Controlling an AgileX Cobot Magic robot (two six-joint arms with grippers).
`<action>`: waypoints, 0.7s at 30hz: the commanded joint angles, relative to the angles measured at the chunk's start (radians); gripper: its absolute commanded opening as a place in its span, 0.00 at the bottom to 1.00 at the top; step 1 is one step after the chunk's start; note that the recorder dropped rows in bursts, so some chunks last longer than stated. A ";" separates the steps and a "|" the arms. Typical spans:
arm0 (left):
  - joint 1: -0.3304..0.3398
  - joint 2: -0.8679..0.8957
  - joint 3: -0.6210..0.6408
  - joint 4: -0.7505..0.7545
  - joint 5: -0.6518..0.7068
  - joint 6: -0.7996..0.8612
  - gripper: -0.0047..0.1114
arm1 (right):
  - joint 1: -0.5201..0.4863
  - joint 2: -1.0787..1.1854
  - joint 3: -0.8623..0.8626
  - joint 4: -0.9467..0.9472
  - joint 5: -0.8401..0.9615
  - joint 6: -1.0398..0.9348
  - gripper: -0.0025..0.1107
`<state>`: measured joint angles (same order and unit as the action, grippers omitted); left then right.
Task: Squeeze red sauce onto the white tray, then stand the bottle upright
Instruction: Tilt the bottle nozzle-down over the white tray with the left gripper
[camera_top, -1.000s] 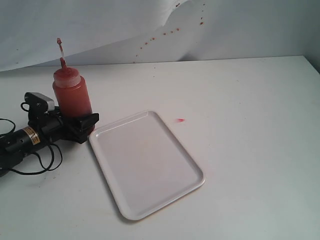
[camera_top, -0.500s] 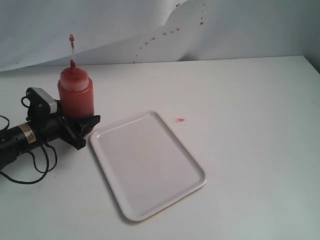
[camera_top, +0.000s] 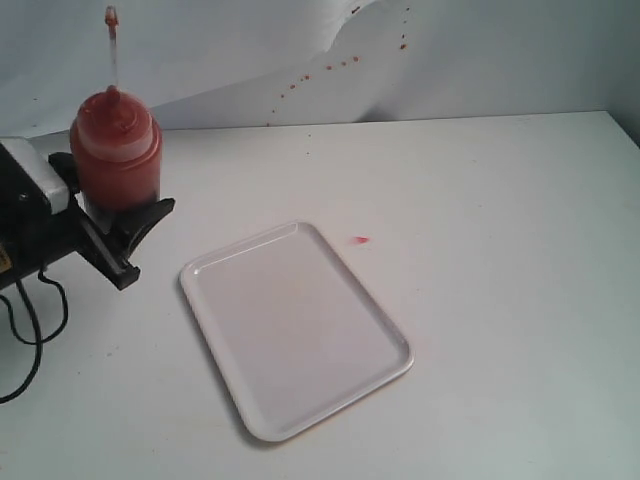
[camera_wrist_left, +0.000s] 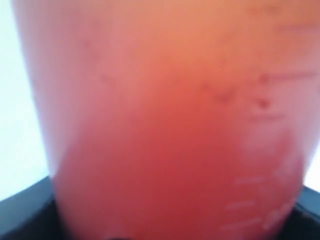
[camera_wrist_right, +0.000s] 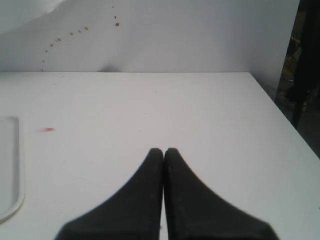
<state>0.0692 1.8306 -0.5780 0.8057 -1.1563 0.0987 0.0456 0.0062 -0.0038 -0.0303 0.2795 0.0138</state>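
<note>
The bottle (camera_top: 115, 150), red-orange with a domed cap and long thin nozzle, is held upright above the table at the far left of the exterior view. My left gripper (camera_top: 120, 225) is shut on its lower body. In the left wrist view the bottle (camera_wrist_left: 165, 120) fills the frame, blurred. The white tray (camera_top: 295, 325) lies flat in the middle with nothing on it; its edge (camera_wrist_right: 10, 165) shows in the right wrist view. No glossy red sauce blob is visible. My right gripper (camera_wrist_right: 164, 151) is shut on nothing over bare table, out of the exterior view.
A small pale pink-red smear (camera_top: 361, 240) marks the table just beyond the tray's far corner. Tiny red specks (camera_top: 330, 66) dot the white backdrop. The table's right edge (camera_wrist_right: 280, 115) drops off beside my right gripper.
My left gripper has lifted the bottle off the table and carried it up and to the left, away from the tray's corner. The tray has not moved.
</note>
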 joint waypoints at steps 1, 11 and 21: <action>0.001 -0.155 0.060 0.036 -0.065 0.014 0.04 | 0.003 -0.006 0.004 0.005 -0.011 -0.004 0.02; 0.001 -0.290 0.173 0.201 -0.065 0.004 0.04 | 0.003 -0.006 0.004 0.005 -0.011 -0.004 0.02; 0.001 -0.394 0.269 0.236 -0.065 0.011 0.04 | 0.003 -0.006 0.004 0.105 -0.096 0.018 0.02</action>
<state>0.0692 1.4776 -0.3167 1.0418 -1.1744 0.1078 0.0456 0.0062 -0.0038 -0.0233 0.2627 0.0115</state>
